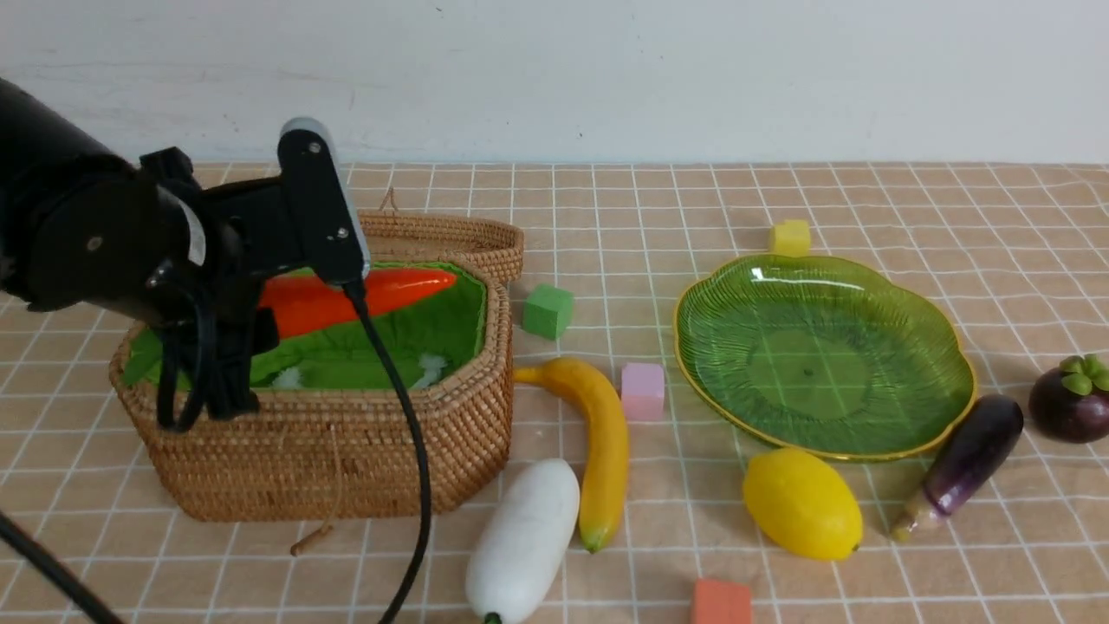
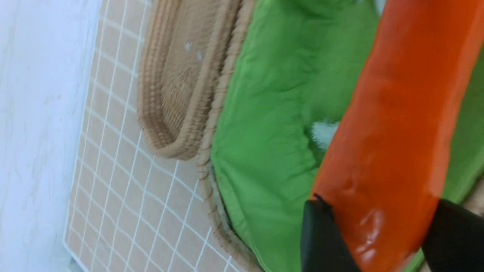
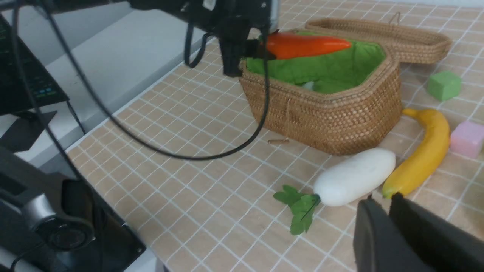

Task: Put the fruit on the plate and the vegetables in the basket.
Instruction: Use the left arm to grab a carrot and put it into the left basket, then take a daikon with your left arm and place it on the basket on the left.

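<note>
My left gripper (image 2: 372,223) is shut on the orange carrot (image 1: 364,296), holding it over the green-lined wicker basket (image 1: 346,468); the carrot also shows in the left wrist view (image 2: 401,124) and the right wrist view (image 3: 306,45). The white radish (image 1: 524,542), yellow banana (image 1: 598,442), lemon (image 1: 801,504), eggplant (image 1: 966,461) and mangosteen (image 1: 1073,399) lie on the table around the green glass plate (image 1: 823,355), which holds nothing. My right gripper (image 3: 382,200) is shut and empty, high above the table.
The shallow wicker lid (image 1: 450,232) leans behind the basket. Foam cubes lie about: green (image 1: 548,310), pink (image 1: 643,390), yellow (image 1: 790,237), orange (image 1: 721,602). The left arm's black cable (image 1: 416,468) hangs in front of the basket.
</note>
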Available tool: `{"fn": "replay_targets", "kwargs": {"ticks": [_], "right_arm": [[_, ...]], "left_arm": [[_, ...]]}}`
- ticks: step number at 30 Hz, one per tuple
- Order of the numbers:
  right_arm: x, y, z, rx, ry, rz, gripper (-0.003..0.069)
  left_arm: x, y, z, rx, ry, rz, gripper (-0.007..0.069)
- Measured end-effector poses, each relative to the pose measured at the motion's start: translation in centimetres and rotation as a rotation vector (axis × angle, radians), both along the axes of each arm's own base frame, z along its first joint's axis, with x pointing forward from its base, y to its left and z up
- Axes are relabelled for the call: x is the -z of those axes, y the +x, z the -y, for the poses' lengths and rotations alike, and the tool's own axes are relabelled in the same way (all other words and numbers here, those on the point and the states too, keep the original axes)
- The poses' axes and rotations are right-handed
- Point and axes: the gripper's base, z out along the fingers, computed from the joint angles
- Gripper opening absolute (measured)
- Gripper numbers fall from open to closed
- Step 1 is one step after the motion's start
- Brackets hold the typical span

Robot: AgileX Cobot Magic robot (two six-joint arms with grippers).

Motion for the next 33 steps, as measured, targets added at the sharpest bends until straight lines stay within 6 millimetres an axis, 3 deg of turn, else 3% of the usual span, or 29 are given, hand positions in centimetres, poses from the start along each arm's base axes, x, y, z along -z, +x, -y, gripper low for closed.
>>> {"fn": "replay_targets", "kwargs": {"ticks": [3, 5, 7, 11, 12, 14, 15, 16, 19, 22, 23, 24, 26, 33], "right_arm": [[0.1, -0.1, 0.0, -0.012, -0.007, -0.009, 0.0085], [0.2, -0.2, 0.0, -0.016, -0.016, -0.013, 0.0087], [0.2, -0.2, 0.1, -0.006, -0.038, -0.02, 0.0088], [0.0, -0.4, 0.5, 0.022, -0.093, -0.039, 0.0088], [-0.1, -0.6, 0.7, 0.038, -0.119, -0.047, 0.0088], [-0.2, -0.9, 1.0, 0.05, -0.163, -0.068, 0.009], [-0.1, -0.9, 1.0, 0.048, -0.167, -0.073, 0.009], [0.0, -1.0, 1.1, 0.045, -0.179, -0.088, 0.0091], [0.4, -1.3, 1.1, 0.023, -0.215, -0.125, 0.0091], [0.5, -1.5, 1.1, 0.011, -0.23, -0.141, 0.0091], [0.6, -1.5, 1.1, 0.006, -0.234, -0.147, 0.0091], [0.6, -1.5, 1.1, 0.006, -0.234, -0.147, 0.0091], [0.6, -1.5, 1.1, 0.006, -0.233, -0.147, 0.0091], [0.6, -1.7, 1.2, 0.007, -0.237, -0.138, 0.0091]], "left_arm": [[-0.3, 0.2, 0.0, -0.043, -0.047, 0.032, 0.0446], [-1.3, -0.2, -0.1, -0.11, -0.136, 0.067, 0.0584], [-2.3, -1.0, -0.2, -0.194, -0.257, 0.078, 0.0648], [-3.6, -2.9, 0.4, -0.301, -0.445, 0.042, 0.0639], [-3.8, -3.7, 0.7, -0.348, -0.508, 0.006, 0.0616], [-3.8, -6.6, 2.9, -0.457, -0.661, -0.17, 0.0466], [-3.8, -6.8, 3.1, -0.464, -0.668, -0.185, 0.0452], [-3.3, -8.1, 4.5, -0.504, -0.692, -0.285, 0.0345], [-0.7, -10.5, 8.0, -0.522, -0.657, -0.456, 0.0128], [1.4, -11.5, 10.2, -0.484, -0.6, -0.512, 0.0078], [3.1, -11.7, 12.0, -0.458, -0.561, -0.536, 0.0087], [3.1, -11.8, 12.1, -0.454, -0.563, -0.535, 0.0091], [5.2, -11.1, 13.7, -0.453, -0.533, -0.53, 0.0179], [9.8, -8.2, 15.1, -0.533, -0.461, -0.394, 0.0566]]}}
